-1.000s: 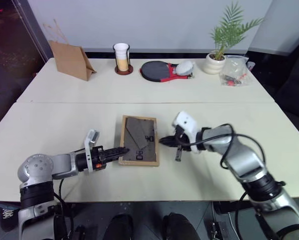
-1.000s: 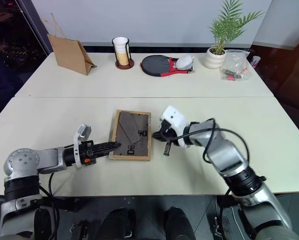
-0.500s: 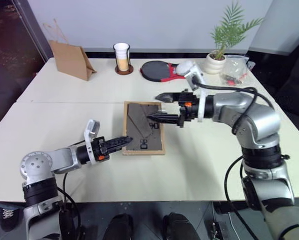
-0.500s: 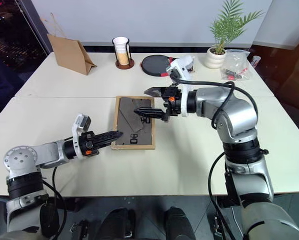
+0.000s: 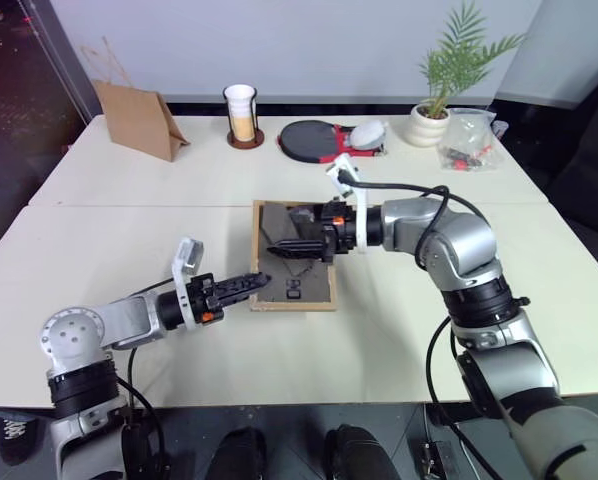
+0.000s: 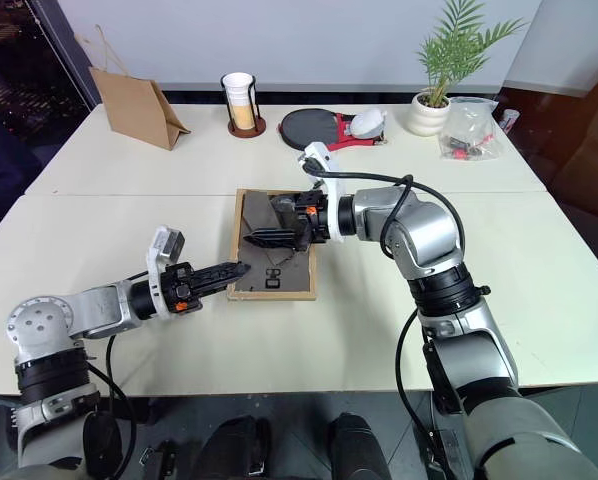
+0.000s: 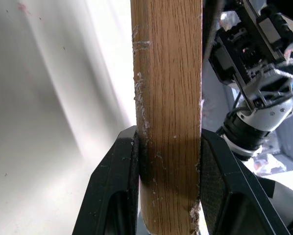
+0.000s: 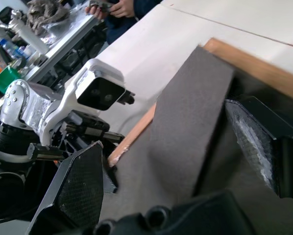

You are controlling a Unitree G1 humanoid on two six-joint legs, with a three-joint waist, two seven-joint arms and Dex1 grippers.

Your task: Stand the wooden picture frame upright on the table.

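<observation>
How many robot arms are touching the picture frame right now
1 for sure. The left gripper is clamped on the wooden picture frame at its near left edge. The right gripper is over the back with open fingers around the fold-out stand; contact unclear.

Light-wood picture frame (image 5: 293, 255) with dark grey back lies on cream-white table (image 5: 129, 230).

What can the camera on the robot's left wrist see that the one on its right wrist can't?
Left wrist view alone: the left hand clamped on the light-wood edge of the wooden picture frame, one black finger on each side, with bare table beside it.

Right wrist view alone: the frame's fold-out stand, a grey flap lifted off the dark back panel, between the open right hand's fingers.

Both: the frame, the table, and the other arm.
</observation>
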